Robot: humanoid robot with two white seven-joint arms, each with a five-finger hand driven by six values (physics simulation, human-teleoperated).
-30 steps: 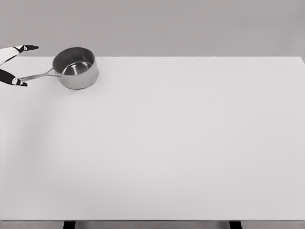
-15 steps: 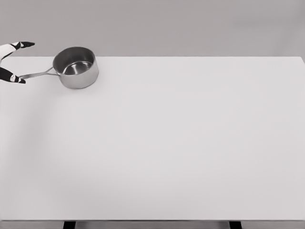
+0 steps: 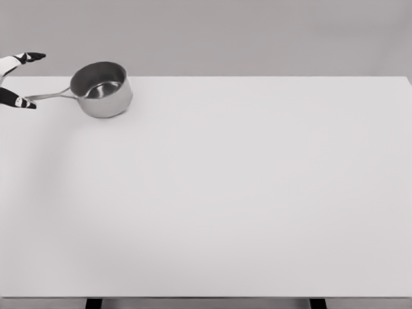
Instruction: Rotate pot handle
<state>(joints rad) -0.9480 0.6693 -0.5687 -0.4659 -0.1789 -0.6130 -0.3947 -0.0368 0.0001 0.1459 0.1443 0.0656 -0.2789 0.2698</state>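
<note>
One pot sits at the far left corner of the white worktop, close to the back edge and not far from the left edge of the view. Its single thin handle points left, nearly level across the picture, with its tip right at the lower of the two fingers that show. From where I stand the rest of the worktop stretches away to the right and toward the near edge, so there is wide room on those sides and very little behind or to the left of the pot.

Only part of the left hand is in view at the left border: two dark-tipped fingers, spread well apart, one above the handle's end and one touching or just below it. They are not closed round the handle.

Compared with half a second ago, the pot has shifted slightly left and back, and the handle has levelled only a little, still sloping gently down-left. The lower finger has risen with it.

Count: one pot, one handle, two fingers, one hand.
</note>
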